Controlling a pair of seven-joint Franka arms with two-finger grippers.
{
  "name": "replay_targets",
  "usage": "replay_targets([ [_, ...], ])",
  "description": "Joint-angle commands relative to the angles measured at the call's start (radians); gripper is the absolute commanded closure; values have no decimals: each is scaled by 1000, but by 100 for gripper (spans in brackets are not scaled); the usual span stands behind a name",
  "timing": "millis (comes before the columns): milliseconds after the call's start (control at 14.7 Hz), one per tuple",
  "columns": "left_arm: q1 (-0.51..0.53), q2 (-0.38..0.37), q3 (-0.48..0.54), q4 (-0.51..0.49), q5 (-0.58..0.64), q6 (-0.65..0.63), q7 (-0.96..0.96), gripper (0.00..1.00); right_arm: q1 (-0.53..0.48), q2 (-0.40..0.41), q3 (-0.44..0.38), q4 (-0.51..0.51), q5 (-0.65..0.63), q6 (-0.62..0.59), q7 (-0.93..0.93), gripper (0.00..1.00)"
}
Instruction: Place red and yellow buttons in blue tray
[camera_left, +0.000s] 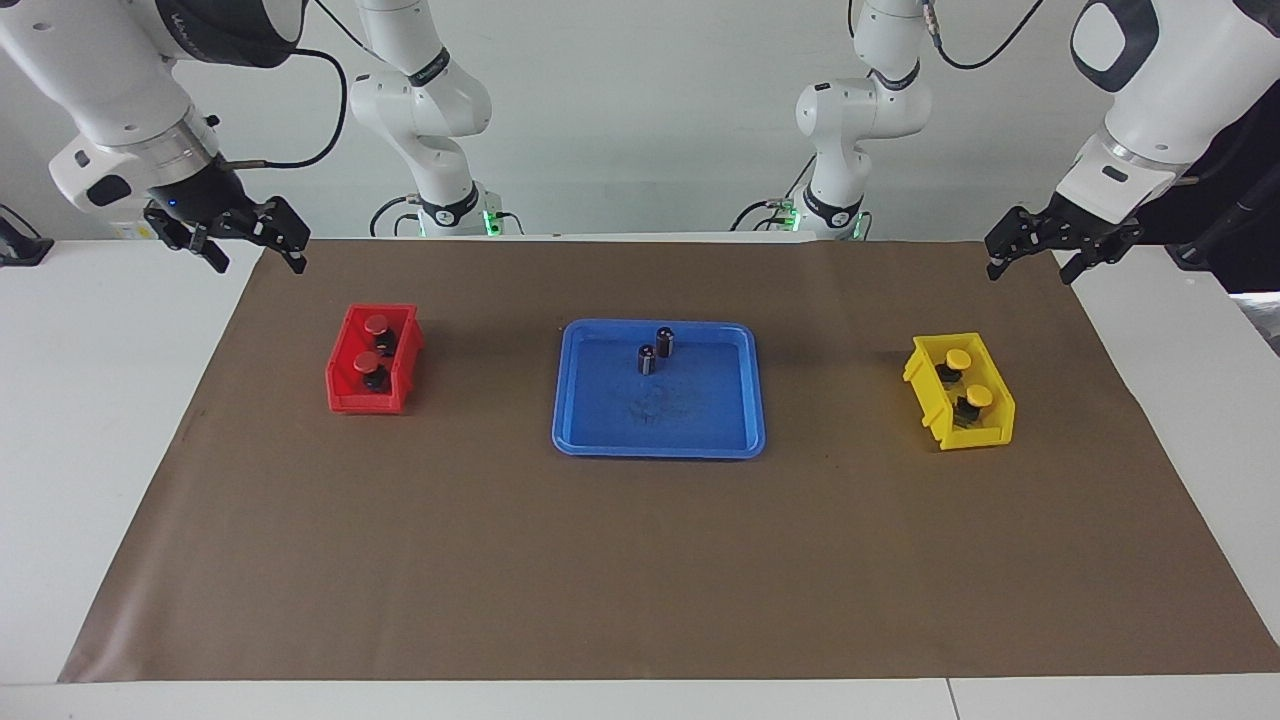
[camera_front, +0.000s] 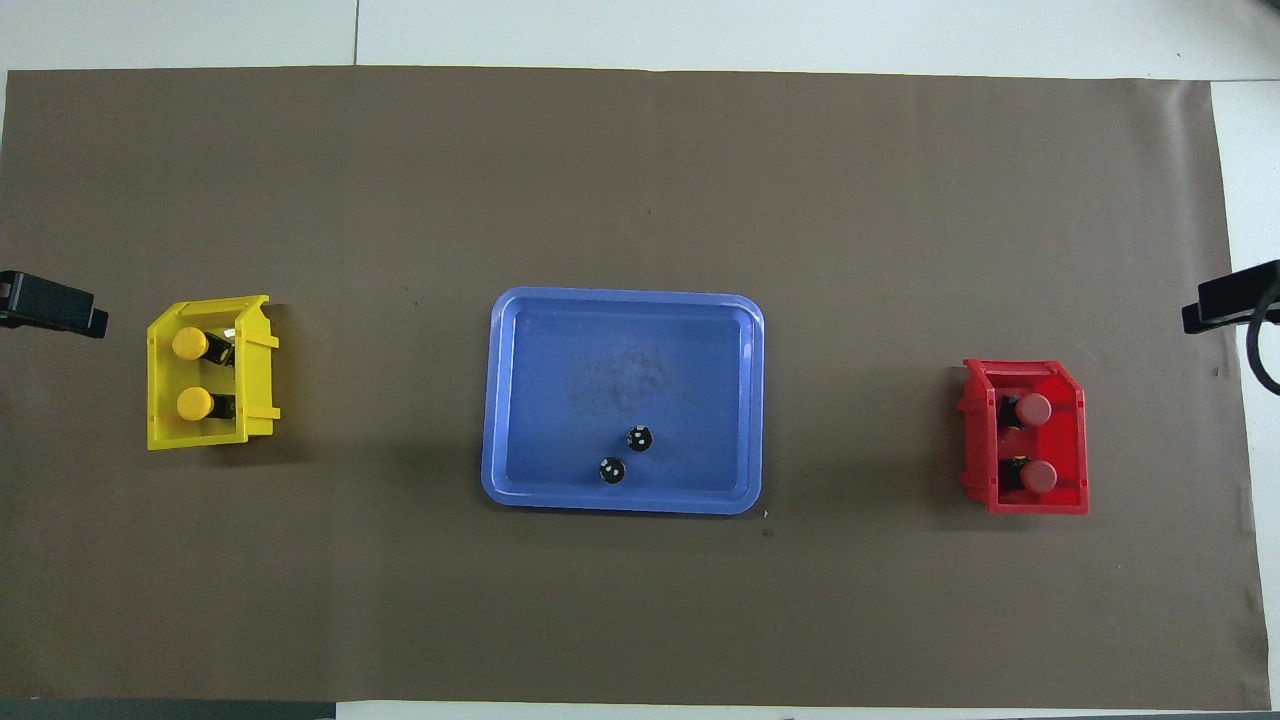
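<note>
Looking across the brown-covered surface (camera_left: 640, 560), I see the blue tray (camera_left: 600, 425) midway between both sets of fingers, holding two dark cylinders (camera_left: 656, 350). Below my left gripper (camera_left: 1035, 258), whose fingers (camera_left: 994, 268) stand open and empty, sits the yellow bin (camera_left: 985, 428) with two yellow buttons (camera_left: 968, 378). Below my right gripper (camera_left: 255, 255), fingers (camera_left: 298, 262) likewise spread and empty, sits the red bin (camera_left: 345, 395) with two red buttons (camera_left: 372, 342).
</note>
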Motion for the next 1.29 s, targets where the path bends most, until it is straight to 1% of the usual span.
replay_targets([
  [0, 13, -28, -2, -34, 2, 21, 16, 0, -3, -6, 8, -13, -5, 38, 15, 0],
  [272, 13, -28, -2, -34, 2, 22, 16, 0, -3, 5, 8, -18, -10, 52, 13, 0],
  [476, 13, -30, -2, -37, 2, 18, 13, 0, -3, 33, 10, -25, -8, 93, -8, 0],
  [544, 13, -30, -2, -45, 2, 21, 13, 0, 3, 45, 10, -43, -8, 105, -11, 1],
  [612, 13, -31, -2, -47, 2, 22, 13, 0, 17, 46, 8, -86, -8, 145, -11, 7],
  [748, 13, -36, -2, -50, 2, 24, 15, 0, 23, 36, 10, -215, -8, 281, -11, 20],
  [816, 13, -37, -2, -56, 2, 25, 15, 0, 25, 31, 10, -275, -7, 332, -13, 25],
  [883, 13, -37, -2, -56, 2, 24, 13, 0, 26, 10, 10, -334, -7, 377, -11, 27],
  [1019, 13, -37, -2, -56, 2, 25, 13, 0, 42, -35, 10, -456, -7, 469, -16, 27],
  [1155, 25, -37, -2, -57, 2, 26, 15, 0, 32, -44, 8, -528, -4, 512, -20, 27],
  [1223, 27, -37, -2, -57, 2, 27, 16, 0, 32, -44, 8, -557, -3, 541, -22, 29],
])
